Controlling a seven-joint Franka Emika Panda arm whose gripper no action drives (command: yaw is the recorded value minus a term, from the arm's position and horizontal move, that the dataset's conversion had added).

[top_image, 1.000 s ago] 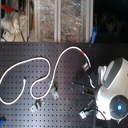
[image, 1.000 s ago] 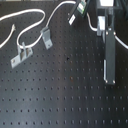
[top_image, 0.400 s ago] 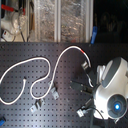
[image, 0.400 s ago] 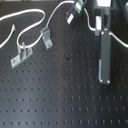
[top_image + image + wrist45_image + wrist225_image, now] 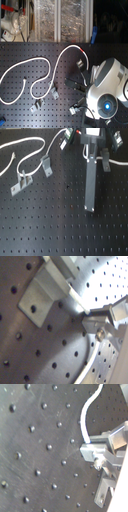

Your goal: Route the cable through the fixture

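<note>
Cable, the long thin white cord [image 5: 47, 67], loops across the black pegboard [image 5: 60, 228]; the gripper [image 5: 98, 164] pinches it partway along. Narrow grey metal fixture [image 5: 46, 165] lies toward the first exterior view's left, base strip running crosswise.

Table [image 5: 45, 228]: black, perforated with holes.
Wide grey clip [image 5: 21, 182]: fixed to the table.
Clear bins [image 5: 60, 20]: seen behind the table.

Low-resolution soft frames, dim dark pegboard [image 5: 45, 228], blurred wrist views with pale glare, bright overexposed cable [image 5: 30, 65]
</note>
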